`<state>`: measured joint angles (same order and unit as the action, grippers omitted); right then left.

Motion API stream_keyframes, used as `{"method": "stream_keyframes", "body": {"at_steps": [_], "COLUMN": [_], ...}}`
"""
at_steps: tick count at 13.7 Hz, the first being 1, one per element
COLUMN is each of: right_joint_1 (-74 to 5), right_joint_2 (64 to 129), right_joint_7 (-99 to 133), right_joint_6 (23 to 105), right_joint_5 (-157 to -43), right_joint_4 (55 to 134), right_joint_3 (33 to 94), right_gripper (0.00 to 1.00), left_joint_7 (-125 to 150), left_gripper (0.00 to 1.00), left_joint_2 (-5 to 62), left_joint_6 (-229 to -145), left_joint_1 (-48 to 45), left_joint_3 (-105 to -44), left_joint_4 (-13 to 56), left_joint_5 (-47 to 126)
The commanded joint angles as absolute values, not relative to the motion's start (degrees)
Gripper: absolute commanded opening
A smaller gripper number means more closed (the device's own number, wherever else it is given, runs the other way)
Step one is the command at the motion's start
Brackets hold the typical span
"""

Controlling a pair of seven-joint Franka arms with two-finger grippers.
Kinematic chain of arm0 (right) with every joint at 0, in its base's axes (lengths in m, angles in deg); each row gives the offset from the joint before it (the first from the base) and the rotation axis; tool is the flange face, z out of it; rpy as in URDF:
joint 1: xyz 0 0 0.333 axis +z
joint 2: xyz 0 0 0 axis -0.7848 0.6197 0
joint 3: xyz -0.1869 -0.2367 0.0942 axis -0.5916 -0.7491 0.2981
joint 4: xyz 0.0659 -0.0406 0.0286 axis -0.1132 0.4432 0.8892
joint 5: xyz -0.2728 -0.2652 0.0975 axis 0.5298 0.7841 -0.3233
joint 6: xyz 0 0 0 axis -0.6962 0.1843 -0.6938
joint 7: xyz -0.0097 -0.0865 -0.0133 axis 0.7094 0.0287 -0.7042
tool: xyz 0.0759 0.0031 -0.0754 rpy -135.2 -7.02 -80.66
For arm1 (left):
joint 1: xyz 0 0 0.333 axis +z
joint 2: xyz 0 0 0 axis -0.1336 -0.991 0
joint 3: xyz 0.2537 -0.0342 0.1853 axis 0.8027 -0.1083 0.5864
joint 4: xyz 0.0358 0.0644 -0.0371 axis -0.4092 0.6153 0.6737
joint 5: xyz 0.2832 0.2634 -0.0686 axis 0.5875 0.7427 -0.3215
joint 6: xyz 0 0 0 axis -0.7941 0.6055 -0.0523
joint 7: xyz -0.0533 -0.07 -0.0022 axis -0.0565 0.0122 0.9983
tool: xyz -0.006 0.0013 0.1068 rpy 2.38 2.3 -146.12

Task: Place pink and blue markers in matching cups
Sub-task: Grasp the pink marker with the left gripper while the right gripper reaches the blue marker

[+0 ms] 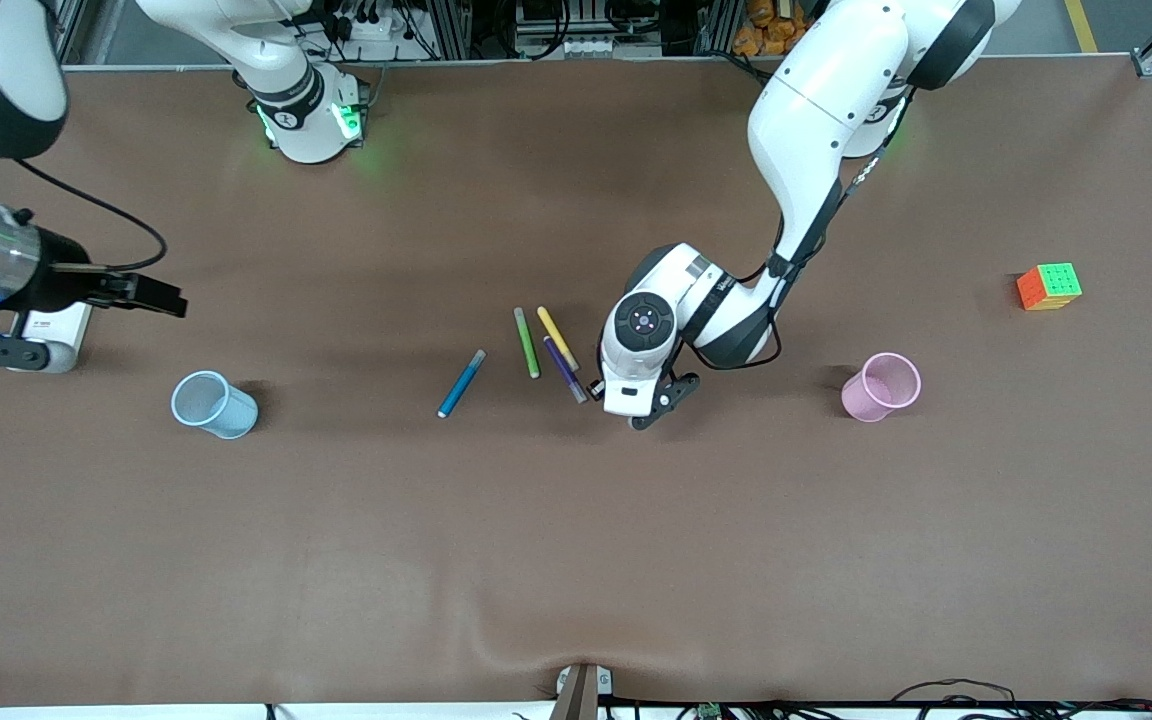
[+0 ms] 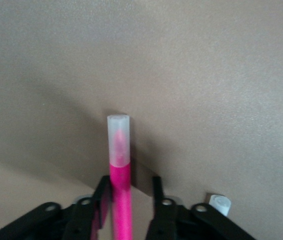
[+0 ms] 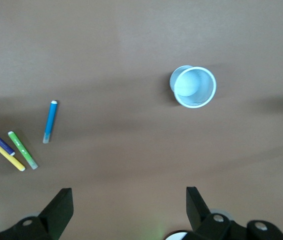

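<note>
The pink marker (image 2: 119,165) lies on the table between the fingers of my left gripper (image 2: 130,182). One finger (image 2: 101,192) touches it and the other stands apart, so the gripper is open. In the front view the left hand (image 1: 636,400) covers this marker. The blue marker (image 1: 462,383) lies apart from the other pens, toward the right arm's end of the table. The pale blue cup (image 1: 213,404) stands farther toward that end, the pink cup (image 1: 882,386) toward the left arm's end. My right gripper (image 3: 127,195) is open and empty, up over the table by the blue cup (image 3: 193,87).
A green pen (image 1: 527,342), a yellow pen (image 1: 557,338) and a dark purple pen (image 1: 565,370) lie side by side next to the left hand. A colourful puzzle cube (image 1: 1049,286) sits near the left arm's end of the table.
</note>
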<state>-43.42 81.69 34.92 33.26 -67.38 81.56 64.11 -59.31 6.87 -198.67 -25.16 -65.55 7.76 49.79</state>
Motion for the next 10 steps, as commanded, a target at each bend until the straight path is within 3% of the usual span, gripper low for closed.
{"method": "stream_keyframes", "body": {"at_steps": [1,5,10], "right_joint_1": [-41.8,-41.1,-37.5], "right_joint_2": [82.3,85.0,89.3], "right_joint_7": [40.9,42.7,50.5], "right_joint_6": [33.7,34.6,40.0], "right_joint_5": [-68.2,-72.2,-75.5], "right_joint_4": [80.2,80.8,81.2], "right_joint_3": [63.8,63.8,63.8], "right_gripper": [1.00,1.00,1.00], "left_joint_7": [-60.6,-60.4,-59.4], "left_gripper": [0.24,0.08,0.06], "left_joint_2": [6.5,6.6,8.3], "left_joint_6": [-198.7,-198.7,-198.1], "left_joint_1": [-25.6,-25.5,-24.2], "left_joint_3": [-64.9,-65.0,-64.9], "left_joint_4": [7.5,7.5,7.6], "left_joint_5": [50.8,50.8,51.2]}}
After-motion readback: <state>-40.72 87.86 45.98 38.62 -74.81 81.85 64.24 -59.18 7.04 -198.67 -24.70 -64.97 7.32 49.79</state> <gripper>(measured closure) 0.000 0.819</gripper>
